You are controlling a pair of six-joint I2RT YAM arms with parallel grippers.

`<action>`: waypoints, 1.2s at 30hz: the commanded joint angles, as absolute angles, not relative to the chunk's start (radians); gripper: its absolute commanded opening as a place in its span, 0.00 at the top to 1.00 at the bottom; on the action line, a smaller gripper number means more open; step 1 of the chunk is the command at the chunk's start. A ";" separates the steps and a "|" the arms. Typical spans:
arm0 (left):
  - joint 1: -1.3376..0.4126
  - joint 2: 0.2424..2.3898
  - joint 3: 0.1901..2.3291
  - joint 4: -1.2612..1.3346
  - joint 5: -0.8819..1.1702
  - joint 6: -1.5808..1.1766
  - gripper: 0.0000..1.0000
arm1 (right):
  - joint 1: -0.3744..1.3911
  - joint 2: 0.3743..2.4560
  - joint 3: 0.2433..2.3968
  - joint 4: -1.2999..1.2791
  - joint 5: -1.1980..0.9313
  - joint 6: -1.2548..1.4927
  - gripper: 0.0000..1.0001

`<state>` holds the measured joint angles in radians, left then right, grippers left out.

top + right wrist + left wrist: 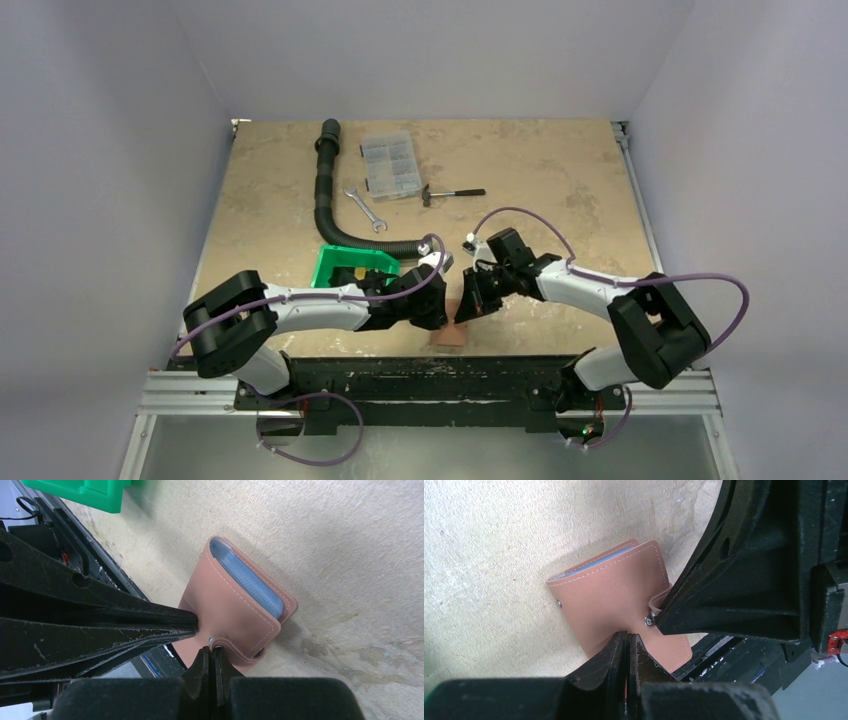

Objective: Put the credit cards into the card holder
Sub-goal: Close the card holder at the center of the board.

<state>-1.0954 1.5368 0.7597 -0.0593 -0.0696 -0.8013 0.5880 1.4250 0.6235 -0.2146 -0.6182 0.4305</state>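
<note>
The card holder point(452, 335), a small reddish-brown folded wallet, lies at the table's near edge between both arms. Its closed cover point(609, 595) faces up, and the grey-blue pockets point(250, 582) show at its open side. My left gripper point(629, 635) is shut, its tips resting on the cover's near part. My right gripper point(210, 652) is also shut, its tips at the end of the strap, beside the metal snap point(650, 621). From above, the left gripper point(440, 318) and right gripper point(462, 312) meet over the holder. No loose credit cards are in view.
A green plastic bin point(350, 265) stands just left of the left gripper. Further back lie a black ribbed hose point(325, 190), a clear compartment box point(389, 165), a wrench point(365, 208) and a hammer point(450, 192). The black front rail point(744, 655) runs right beside the holder.
</note>
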 commanded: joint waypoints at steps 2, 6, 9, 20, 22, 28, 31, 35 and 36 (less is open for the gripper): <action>-1.104 1.596 0.729 -0.067 -0.049 -0.800 0.99 | 0.616 1.501 0.663 -0.206 -0.639 0.367 1.00; -1.104 1.597 0.726 -0.058 -0.045 -0.796 1.00 | 0.639 1.517 0.670 -0.208 -0.661 0.365 1.00; -1.104 1.598 0.724 -0.050 -0.041 -0.792 1.00 | 0.643 1.541 0.689 -0.216 -0.669 0.363 1.00; -1.104 1.628 0.714 0.018 -0.020 -0.782 1.00 | 0.707 1.666 0.763 -0.315 -0.648 0.323 1.00; -1.104 1.623 0.710 0.025 -0.018 -0.783 1.00 | 0.714 1.690 0.761 -0.334 -0.635 0.323 1.00; -1.103 1.563 0.692 0.017 -0.024 -0.780 1.00 | 0.727 1.737 0.764 -0.365 -0.617 0.346 1.00; -1.100 1.520 0.683 0.004 -0.014 -0.778 0.95 | 0.708 1.736 0.743 -0.346 -0.661 0.362 1.00; -1.085 1.484 0.661 0.006 0.024 -0.775 0.87 | 0.663 1.725 0.714 -0.338 -0.699 0.353 1.00; -1.082 1.483 0.655 0.007 0.024 -0.773 0.87 | 0.659 1.724 0.711 -0.334 -0.706 0.354 1.00</action>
<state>-1.0805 1.4818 0.6941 -0.0231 -0.0471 -0.7757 0.6125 1.6379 0.7921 -0.3828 -0.7113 0.3649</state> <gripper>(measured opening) 0.117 0.020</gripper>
